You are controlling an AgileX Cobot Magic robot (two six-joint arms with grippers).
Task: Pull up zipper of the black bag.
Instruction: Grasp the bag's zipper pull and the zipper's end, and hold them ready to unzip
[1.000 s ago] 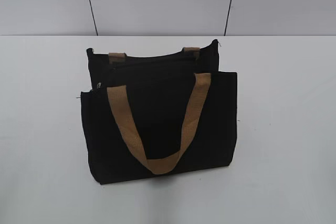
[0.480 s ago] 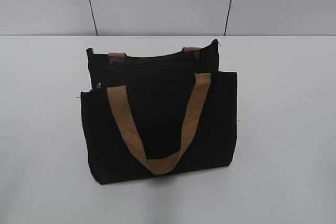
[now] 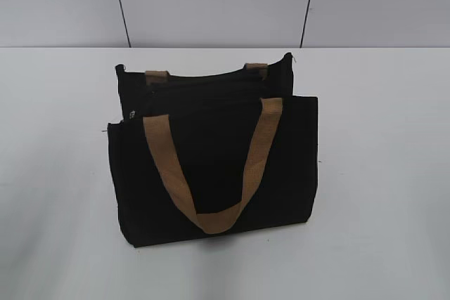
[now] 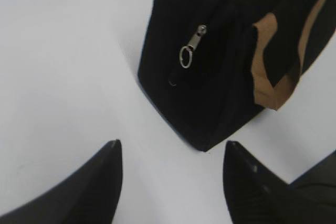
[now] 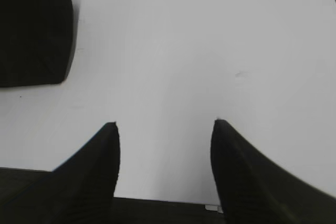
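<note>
The black bag point(image 3: 211, 166) stands on the white table, with tan handles point(image 3: 211, 173) hanging over its front. The zipper's silvery pull tab point(image 3: 132, 113) shows at the bag's left end. In the left wrist view the bag point(image 4: 220, 77) lies ahead, and the pull tab with its ring point(image 4: 191, 45) hangs on the near end. My left gripper point(image 4: 173, 153) is open and empty over the table, short of the bag's corner. My right gripper point(image 5: 165, 129) is open and empty over bare table; a bag corner point(image 5: 31, 30) is at its upper left. Neither gripper shows in the exterior view.
The white table point(image 3: 380, 173) extends on all sides of the bag. A grey panelled wall point(image 3: 211, 5) stands behind the table's far edge.
</note>
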